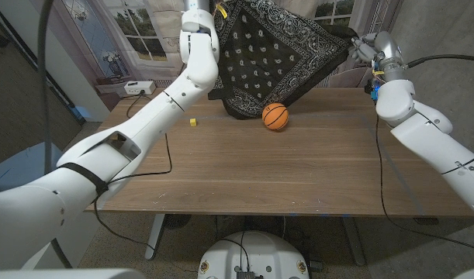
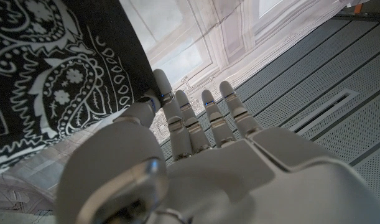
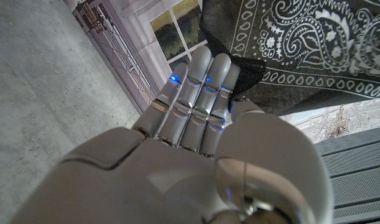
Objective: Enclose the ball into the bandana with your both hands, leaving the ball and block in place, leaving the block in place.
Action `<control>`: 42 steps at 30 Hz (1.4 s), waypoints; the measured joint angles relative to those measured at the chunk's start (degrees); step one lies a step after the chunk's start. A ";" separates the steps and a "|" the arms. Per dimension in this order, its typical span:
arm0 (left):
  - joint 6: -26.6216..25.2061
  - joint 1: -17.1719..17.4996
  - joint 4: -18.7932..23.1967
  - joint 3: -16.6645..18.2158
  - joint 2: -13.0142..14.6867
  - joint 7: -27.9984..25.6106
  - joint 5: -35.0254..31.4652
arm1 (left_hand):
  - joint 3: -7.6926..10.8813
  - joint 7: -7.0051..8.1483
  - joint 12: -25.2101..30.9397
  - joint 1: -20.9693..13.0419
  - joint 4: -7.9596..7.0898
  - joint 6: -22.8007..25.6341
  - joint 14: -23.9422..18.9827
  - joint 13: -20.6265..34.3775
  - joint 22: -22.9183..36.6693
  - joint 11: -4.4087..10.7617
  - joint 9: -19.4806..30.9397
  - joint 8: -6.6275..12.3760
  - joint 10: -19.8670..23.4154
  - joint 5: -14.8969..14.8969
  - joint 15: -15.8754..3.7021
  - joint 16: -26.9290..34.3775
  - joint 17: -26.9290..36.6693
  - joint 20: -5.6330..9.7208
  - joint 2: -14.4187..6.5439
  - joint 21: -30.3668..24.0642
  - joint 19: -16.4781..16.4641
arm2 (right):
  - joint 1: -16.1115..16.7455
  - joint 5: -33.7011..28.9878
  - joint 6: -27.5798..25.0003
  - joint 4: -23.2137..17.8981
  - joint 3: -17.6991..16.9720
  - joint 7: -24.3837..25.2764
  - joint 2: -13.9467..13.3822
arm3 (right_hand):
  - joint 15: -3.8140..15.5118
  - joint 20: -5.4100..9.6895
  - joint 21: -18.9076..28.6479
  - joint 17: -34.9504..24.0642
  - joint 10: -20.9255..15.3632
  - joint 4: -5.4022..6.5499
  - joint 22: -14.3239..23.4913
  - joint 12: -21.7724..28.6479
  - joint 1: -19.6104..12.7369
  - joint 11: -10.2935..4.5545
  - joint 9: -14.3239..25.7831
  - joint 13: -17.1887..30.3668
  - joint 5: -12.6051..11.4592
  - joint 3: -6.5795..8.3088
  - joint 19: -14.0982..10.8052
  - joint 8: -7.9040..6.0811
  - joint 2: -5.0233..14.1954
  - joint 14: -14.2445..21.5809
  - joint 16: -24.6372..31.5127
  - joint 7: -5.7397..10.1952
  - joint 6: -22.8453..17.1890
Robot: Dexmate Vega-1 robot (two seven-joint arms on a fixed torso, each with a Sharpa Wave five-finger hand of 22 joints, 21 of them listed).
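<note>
Hands [image 1: 199, 23] [image 1: 366, 48] each gripping a raised bandana [image 1: 275, 54] corner, cloth hiding the table's far edge behind the ball [image 1: 275, 116].

Wooden table [image 1: 299, 170]; windows [image 1: 140, 35] behind (grey floor)

Both arms were raised high above the bench [image 1: 299, 167], left hand [image 1: 198, 23] and right hand [image 1: 366, 48] each gripped a bandana [image 1: 275, 46] corner.

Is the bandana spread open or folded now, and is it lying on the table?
Spread open and lifted: the bandana hangs between the left hand and right hand, its lower edge reaching the table behind the ball.
</note>
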State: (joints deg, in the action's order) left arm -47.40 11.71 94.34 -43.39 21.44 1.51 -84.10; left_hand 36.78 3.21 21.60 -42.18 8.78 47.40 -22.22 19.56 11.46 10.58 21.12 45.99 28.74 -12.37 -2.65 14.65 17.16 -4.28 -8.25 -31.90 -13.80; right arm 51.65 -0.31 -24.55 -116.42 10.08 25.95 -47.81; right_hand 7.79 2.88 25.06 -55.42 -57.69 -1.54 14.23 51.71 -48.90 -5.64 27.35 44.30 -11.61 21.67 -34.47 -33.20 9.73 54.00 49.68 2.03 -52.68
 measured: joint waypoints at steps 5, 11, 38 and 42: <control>-2.47 -0.45 -2.02 -0.14 0.37 0.69 -0.41 | 0.00 0.19 0.00 0.00 0.00 0.19 0.00 0.00 0.00 0.19 -0.14 0.23 0.20 0.07 0.00 0.00 -0.15 0.00 0.00 -0.26 0.00 | -4.89 -0.87 -2.19 1.91 1.37 -0.16 -0.34 | 0.00 0.11 0.00 -0.44 0.01 0.23 0.03 0.00 -0.06 0.00 0.00 0.17 -0.07 0.23 0.11 -0.29 -0.06 0.00 -0.33 0.00 0.00; -4.69 -0.68 -3.67 -0.62 0.44 -1.26 0.55 | -0.01 0.36 0.01 0.00 -0.01 0.40 0.00 0.28 0.00 0.38 -0.16 0.27 0.40 0.25 0.00 0.00 -0.15 0.00 0.00 -0.31 0.00 | -9.39 -1.59 -3.66 5.09 3.66 -0.28 0.33 | -0.06 0.19 0.38 -0.71 -0.02 0.39 0.02 0.00 -0.06 -0.02 0.00 0.17 -0.16 0.07 0.61 -0.49 -0.06 -0.06 -0.96 0.00 0.00; -9.89 -3.33 -10.75 -4.84 0.00 -6.88 6.96 | -1.35 -0.36 0.25 -0.55 0.86 1.30 -1.04 0.53 0.01 1.16 -1.57 1.22 3.07 0.92 0.00 0.95 0.01 1.44 0.55 -1.60 -1.44 | -21.10 -2.39 -5.26 19.37 8.54 6.48 5.80 | -0.31 0.36 0.92 -1.24 1.00 1.08 -0.14 0.43 -0.58 -1.04 -0.54 -0.15 -0.53 -0.18 1.46 -1.10 -0.58 -0.30 -3.10 0.01 -0.01; -9.21 -2.14 -8.85 -3.16 0.21 -7.73 10.11 | -1.59 -0.59 0.25 -0.91 1.09 1.53 -1.56 0.53 0.01 1.17 -1.93 1.21 3.66 1.27 0.08 1.06 0.01 1.42 0.91 -1.82 -1.45 | -21.04 -2.44 -4.71 19.58 8.01 8.52 6.04 | -0.31 0.24 1.27 -1.24 1.00 1.24 -0.13 0.43 -0.74 -1.03 -0.69 -0.26 -0.53 -0.36 1.57 -1.40 -0.74 -0.30 -3.55 0.01 -0.01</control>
State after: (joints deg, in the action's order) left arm -56.61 9.57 85.49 -46.55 21.65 -6.22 -73.99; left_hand 35.19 2.62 21.86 -43.08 9.87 48.93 -23.78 20.09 11.47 11.75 19.19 47.21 32.40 -11.10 -2.57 15.71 17.17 -2.86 -7.35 -33.72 -15.25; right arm 30.61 -2.75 -29.26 -96.84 18.09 34.47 -41.77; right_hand 7.49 3.12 26.33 -56.66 -56.69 -0.30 14.10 52.14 -49.64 -6.67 26.65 44.04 -12.14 21.31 -32.90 -34.60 8.99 53.71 46.14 2.04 -52.69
